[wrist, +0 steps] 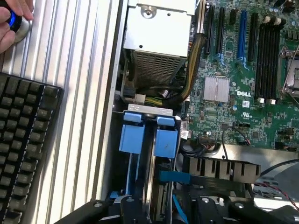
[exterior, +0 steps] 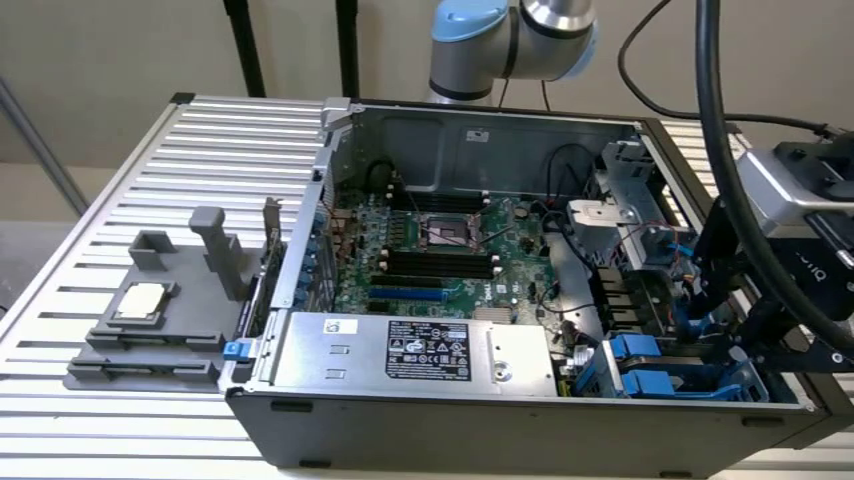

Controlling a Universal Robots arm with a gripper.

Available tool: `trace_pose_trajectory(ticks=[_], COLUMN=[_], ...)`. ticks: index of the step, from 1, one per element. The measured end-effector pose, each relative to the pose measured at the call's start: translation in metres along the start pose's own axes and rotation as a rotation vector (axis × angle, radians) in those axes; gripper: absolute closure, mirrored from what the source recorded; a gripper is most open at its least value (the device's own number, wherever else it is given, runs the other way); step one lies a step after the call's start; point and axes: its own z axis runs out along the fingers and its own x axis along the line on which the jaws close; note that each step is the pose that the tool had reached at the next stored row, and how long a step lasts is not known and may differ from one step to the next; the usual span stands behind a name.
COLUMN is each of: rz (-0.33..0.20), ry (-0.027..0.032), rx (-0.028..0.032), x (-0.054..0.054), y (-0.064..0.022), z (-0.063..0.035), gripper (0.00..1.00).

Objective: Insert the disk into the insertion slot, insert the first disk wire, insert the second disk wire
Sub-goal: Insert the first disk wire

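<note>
The grey metal drive cage with the insertion slot (wrist: 148,110) sits in the corner of the open computer case (exterior: 534,410). Two blue plastic carrier ends (wrist: 133,137) stand side by side in it, edge-on. I cannot tell which one carries the disk; no label shows. A blue flat wire (wrist: 174,177) lies beside the cage. My gripper (wrist: 154,212) hangs right over the cage with its black jaws spread wide, and I see nothing clamped between them. In the exterior view the gripper (exterior: 747,340) is at the case's right corner, above the blue rails (exterior: 654,375).
The silver power-supply box (exterior: 414,350) fills the case's front, with the motherboard (exterior: 441,250) behind it. A grey fixture (exterior: 154,320) stands on the slatted table at the exterior view's left. A black keyboard (wrist: 23,149) and a hand (wrist: 11,23) on a blue-lit button lie beside the case.
</note>
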Motion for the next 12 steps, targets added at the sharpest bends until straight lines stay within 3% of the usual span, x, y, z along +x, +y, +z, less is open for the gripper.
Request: trace_pose_trajectory(ticks=[9, 12], rz=[-0.001, -0.005], ry=[-0.0227, -0.0303], rx=[-0.004, -0.0055], x=[0.009, 0.009], y=[-0.0202, -0.0223], z=[-0.002, -0.0021], gripper=[0.55, 0.55])
